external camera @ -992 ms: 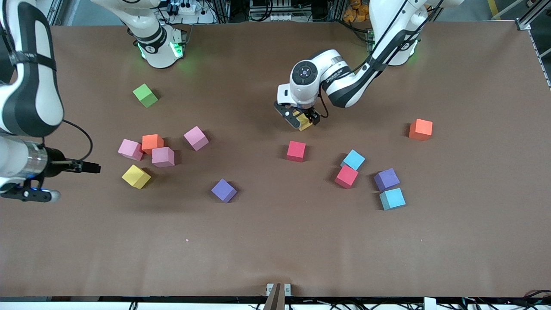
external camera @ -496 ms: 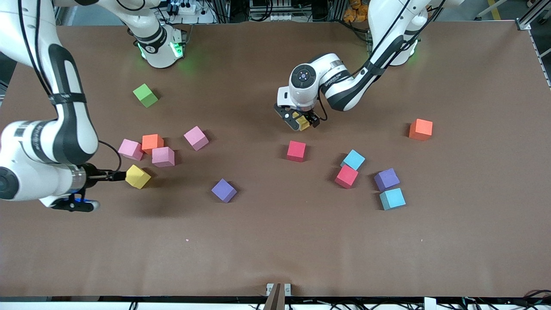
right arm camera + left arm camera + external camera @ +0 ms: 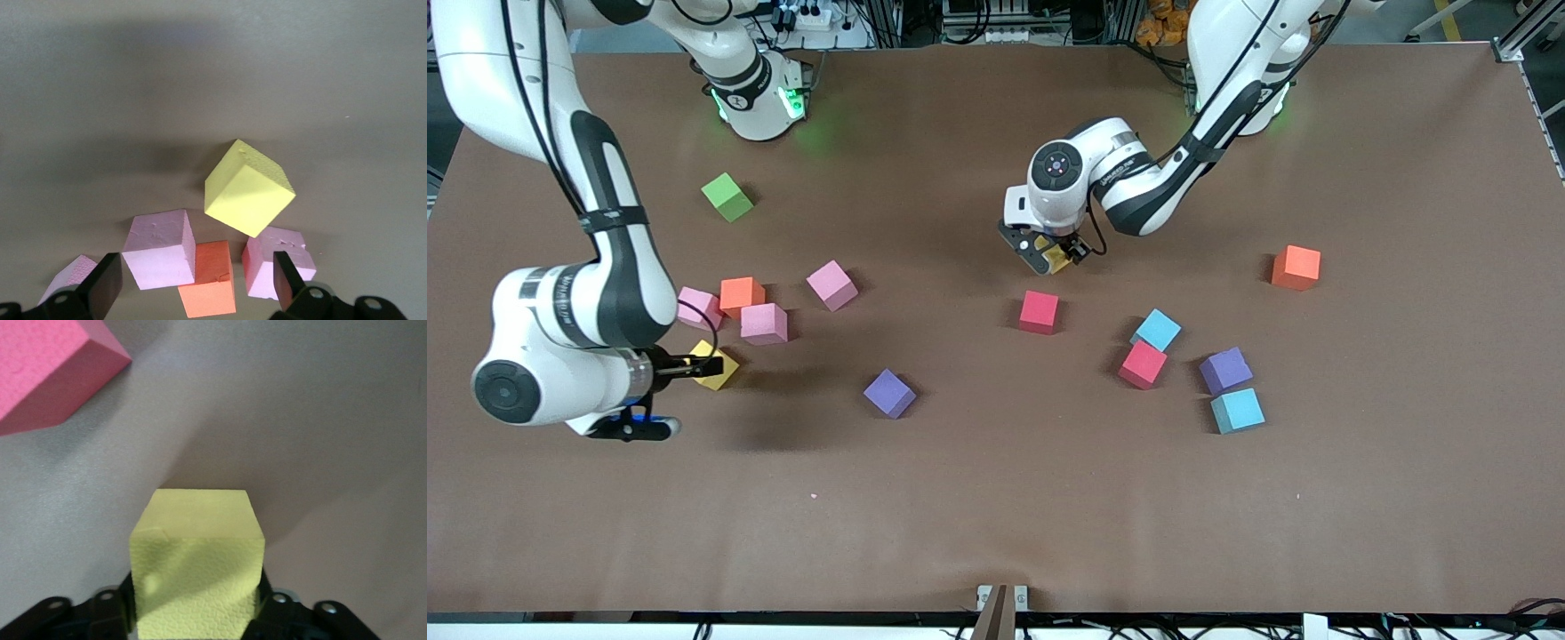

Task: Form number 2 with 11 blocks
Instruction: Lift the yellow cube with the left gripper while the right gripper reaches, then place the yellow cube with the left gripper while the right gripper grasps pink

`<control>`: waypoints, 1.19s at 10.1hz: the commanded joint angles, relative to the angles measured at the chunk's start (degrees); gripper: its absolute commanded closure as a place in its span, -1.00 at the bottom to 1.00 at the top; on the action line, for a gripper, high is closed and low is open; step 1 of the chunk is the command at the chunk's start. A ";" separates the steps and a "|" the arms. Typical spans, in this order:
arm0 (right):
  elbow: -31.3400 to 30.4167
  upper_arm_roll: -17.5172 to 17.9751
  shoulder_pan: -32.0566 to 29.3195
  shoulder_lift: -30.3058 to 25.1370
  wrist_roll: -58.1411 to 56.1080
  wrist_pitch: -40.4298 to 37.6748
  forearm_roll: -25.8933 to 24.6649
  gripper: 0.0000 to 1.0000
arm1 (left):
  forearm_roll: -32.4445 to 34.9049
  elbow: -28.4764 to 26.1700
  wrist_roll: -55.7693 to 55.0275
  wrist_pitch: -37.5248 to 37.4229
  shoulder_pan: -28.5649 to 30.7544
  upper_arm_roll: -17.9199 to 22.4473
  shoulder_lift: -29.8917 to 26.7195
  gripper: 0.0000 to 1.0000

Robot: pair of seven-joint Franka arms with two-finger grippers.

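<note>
My left gripper [image 3: 1052, 256] is closing on a yellow cube [image 3: 197, 550] on the table's middle, near a red cube [image 3: 1039, 312]. My right gripper [image 3: 704, 364] is open over a second yellow cube [image 3: 725, 372], which shows ahead of its fingers [image 3: 107, 287] in the right wrist view [image 3: 248, 188]. Beside it lie an orange cube [image 3: 742, 294] and three pink cubes [image 3: 764, 324]. A purple cube [image 3: 889, 393] lies nearer the camera. The blocks lie scattered; no digit shape shows.
Toward the left arm's end lie a light blue cube [image 3: 1157, 330], a red cube [image 3: 1143, 364], a purple cube [image 3: 1225, 370], a light blue cube [image 3: 1237, 410] and an orange cube [image 3: 1296, 267]. A green cube [image 3: 727, 196] sits near the right arm's base.
My right arm has swung in from the table's end, and its gripper now hangs over the yellow cube by the pink cluster. My left gripper sank slightly around its yellow cube.
</note>
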 commanded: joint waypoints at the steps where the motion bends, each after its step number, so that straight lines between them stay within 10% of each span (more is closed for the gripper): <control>1: 0.79 -0.01 -0.32 -0.35 0.47 -0.37 0.20 -1.00 | -1.50 0.17 -12.97 -0.52 -1.93 0.04 -1.81 0.94; 6: -6.91 -0.09 -2.17 -7.27 -2.35 -5.57 0.38 -1.00 | -14.43 2.19 -40.46 -1.93 -12.12 0.30 -3.05 0.98; 12: -31.80 0.08 -0.77 -20.39 -4.17 10.49 4.25 -1.00 | -20.24 7.55 -56.81 -1.49 -17.49 0.91 2.48 0.98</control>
